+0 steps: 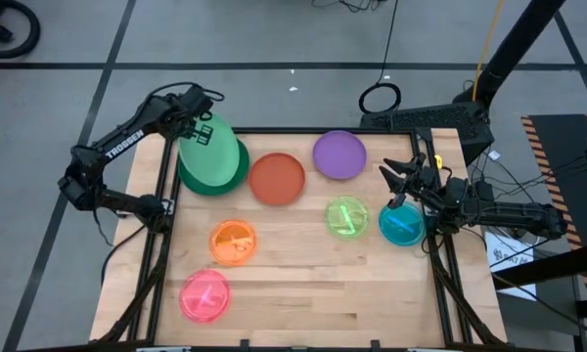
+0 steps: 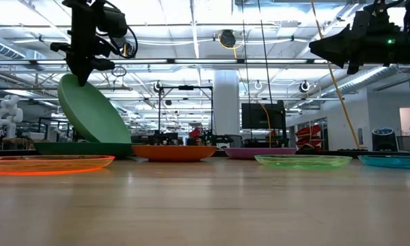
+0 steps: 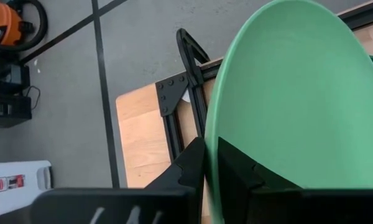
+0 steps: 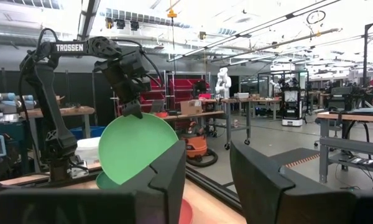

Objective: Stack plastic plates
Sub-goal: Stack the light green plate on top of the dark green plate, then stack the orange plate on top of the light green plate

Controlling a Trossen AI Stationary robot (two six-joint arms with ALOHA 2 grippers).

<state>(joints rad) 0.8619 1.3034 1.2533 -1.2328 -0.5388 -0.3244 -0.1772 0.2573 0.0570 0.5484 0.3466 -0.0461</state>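
My left gripper [image 1: 198, 125] is at the table's far left corner, shut on the light green plate [image 1: 213, 156], which stands steeply tilted over the dark green plate [image 1: 237, 179]. The red-orange plate [image 1: 277, 179], purple plate [image 1: 339, 154], lime plate [image 1: 347, 217], teal plate [image 1: 402, 226], orange plate [image 1: 233, 242] and pink plate [image 1: 204, 295] lie flat and apart on the wood. My right gripper [image 1: 396, 184] hangs open in the air [image 2: 328, 48] near the right edge, above and just beyond the teal plate. My left gripper pinches the light green plate's raised rim [image 3: 210, 155] between its two fingers [image 3: 236, 171], one on the hollow face and one on the back. The fingers come from above, pointing down [image 2: 85, 74]. The plate hangs tilted, its lower edge [image 2: 113, 140] down at the dark green plate [image 2: 82, 147].
A black metal frame [image 1: 274, 130] runs round the table's far and side edges. Bare wood lies in the middle and along the near edge [image 1: 323, 303]. Cables and a stand [image 1: 426, 119] sit beyond the far right corner.
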